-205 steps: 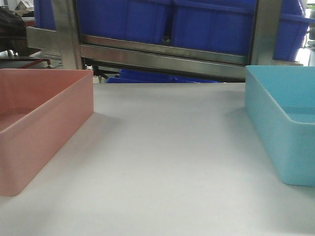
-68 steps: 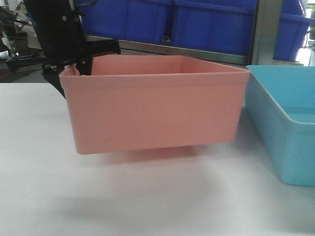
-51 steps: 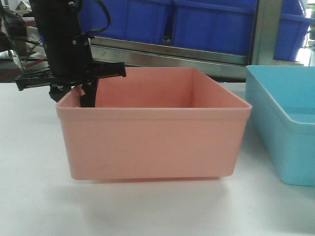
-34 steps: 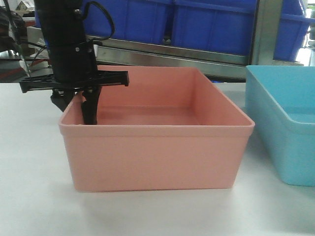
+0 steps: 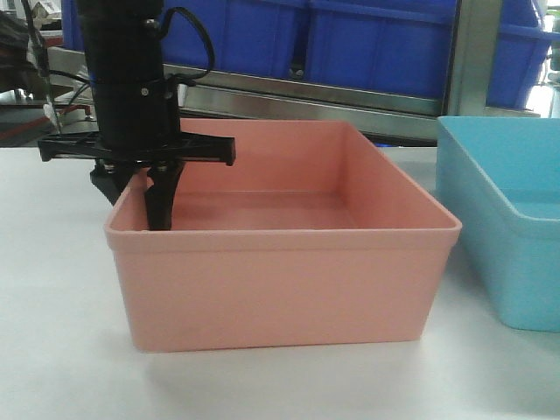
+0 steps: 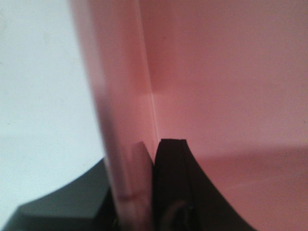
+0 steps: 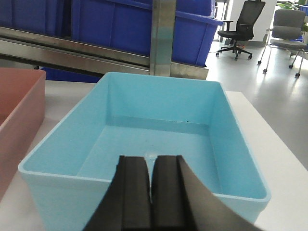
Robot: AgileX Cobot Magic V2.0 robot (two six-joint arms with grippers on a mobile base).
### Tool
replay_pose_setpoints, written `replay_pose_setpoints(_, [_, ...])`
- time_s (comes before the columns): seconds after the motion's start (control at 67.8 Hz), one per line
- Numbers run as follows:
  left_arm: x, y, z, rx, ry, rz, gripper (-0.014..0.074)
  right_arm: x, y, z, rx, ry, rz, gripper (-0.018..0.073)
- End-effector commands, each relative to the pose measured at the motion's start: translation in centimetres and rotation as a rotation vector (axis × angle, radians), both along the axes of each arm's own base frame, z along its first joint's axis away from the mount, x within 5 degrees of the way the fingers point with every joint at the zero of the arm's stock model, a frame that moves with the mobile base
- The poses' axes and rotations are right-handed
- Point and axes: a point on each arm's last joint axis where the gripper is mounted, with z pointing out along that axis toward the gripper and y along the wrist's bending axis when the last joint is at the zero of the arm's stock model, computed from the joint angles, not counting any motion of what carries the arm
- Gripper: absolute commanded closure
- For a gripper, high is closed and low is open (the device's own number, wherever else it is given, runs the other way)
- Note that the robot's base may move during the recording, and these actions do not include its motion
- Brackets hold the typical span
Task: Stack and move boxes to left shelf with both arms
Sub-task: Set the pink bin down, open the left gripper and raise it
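My left gripper (image 5: 136, 206) is clamped on a side wall of the pink box (image 5: 280, 280), one finger inside and one outside. The box sits on the table (image 5: 52, 306) below it. My right gripper (image 7: 150, 166) is closed on nothing, with the blue box (image 7: 144, 139) just ahead and beneath. I judge nothing is stacked yet, and the shelf move remains.

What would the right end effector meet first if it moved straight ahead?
Probably the blue tub: the right end effector points into it, likely at its far wall, though depth is unclear.
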Motion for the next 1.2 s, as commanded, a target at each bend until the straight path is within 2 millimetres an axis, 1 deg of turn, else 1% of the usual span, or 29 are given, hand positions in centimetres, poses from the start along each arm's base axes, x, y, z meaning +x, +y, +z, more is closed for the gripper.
replay_pose_setpoints(0.0, [-0.3,-0.2,3.3,-0.041,-0.074,-0.014,0.0582,-0.4,-0.1,1.5,-0.008,-0.128,-0.010,0.0505])
replay_pose_setpoints(0.044, [-0.3,-0.2,3.3,-0.041,-0.074,-0.016,0.0551,-0.4,-0.1,1.5,-0.008,-0.128,-0.010,0.0505])
replay_pose_setpoints(0.103, [-0.3,-0.2,3.3,-0.041,-0.074,-0.017,0.0482,-0.4,-0.1,1.5,-0.008,-0.128,-0.010,0.0505])
replay_pose_setpoints(0.118, [-0.3,-0.2,3.3,-0.041,-0.074,-0.017,0.0451,-0.4,-0.1,1.5,-0.008,-0.128,-0.010,0.0505])
replay_pose_setpoints(0.133, [-0.3,-0.2,3.3,-0.040,-0.073,-0.017,0.0440,-0.4,-0.1,1.5,-0.008,-0.128,-0.010,0.0505])
replay_pose_setpoints(0.177, [-0.4,-0.2,3.3,-0.038,-0.070,-0.017,0.0346,-0.4,-0.1,1.5,-0.008,-0.128,-0.010,0.0505])
replay_pose_setpoints(0.207, [-0.4,-0.2,3.3,-0.037,-0.068,-0.017,0.0298,-0.4,-0.1,1.5,-0.008,-0.128,-0.010,0.0505])
replay_pose_setpoints(0.31, [-0.6,-0.1,3.2,-0.025,-0.048,-0.020,0.0158,-0.4,-0.1,1.5,-0.008,-0.128,-0.010,0.0505])
replay_pose_setpoints(0.384, [-0.8,0.0,3.6,-0.026,-0.044,-0.041,0.0119,-0.4,-0.1,1.5,-0.008,-0.128,-0.010,0.0505])
replay_pose_setpoints(0.487, [-1.3,0.2,5.2,-0.033,-0.081,-0.075,0.0118,-0.4,-0.1,1.5,-0.008,-0.128,-0.010,0.0505])
replay_pose_setpoints(0.694, [-3.6,1.8,11.8,-0.075,-0.260,-0.172,0.0120,-0.4,-0.1,1.5,-0.008,-0.128,-0.010,0.0505])
replay_pose_setpoints(0.708, [-4.0,2.0,12.6,-0.081,-0.280,-0.180,0.0120,-0.4,-0.1,1.5,-0.008,-0.128,-0.010,0.0505])
replay_pose_setpoints(0.782, [-5.3,2.8,15.2,-0.099,-0.359,-0.228,0.0135,-0.4,-0.1,1.5,-0.008,-0.128,-0.010,0.0505])
replay_pose_setpoints(0.812, [-6.0,3.2,16.4,-0.107,-0.397,-0.244,0.0150,-0.4,-0.1,1.5,-0.008,-0.128,-0.010,0.0505])
replay_pose_setpoints(0.915, [-8.2,4.6,19.8,-0.129,-0.500,-0.270,0.0216,-0.4,-0.1,1.5,-0.008,-0.128,-0.010,0.0505])
replay_pose_setpoints(1.018, [-10.4,6.0,22.6,-0.138,-0.597,-0.287,0.0293,-0.4,-0.1,1.5,-0.008,-0.128,-0.010,0.0505])
replay_pose_setpoints(1.107, [-12.0,7.2,24.3,-0.129,-0.678,-0.301,0.0367,-0.4,-0.1,1.6,-0.008,-0.129,-0.010,0.0505])
replay_pose_setpoints(1.181, [-13.3,8.2,24.8,-0.119,-0.740,-0.299,0.0434,-0.4,-0.1,1.6,-0.008,-0.129,-0.010,0.0505])
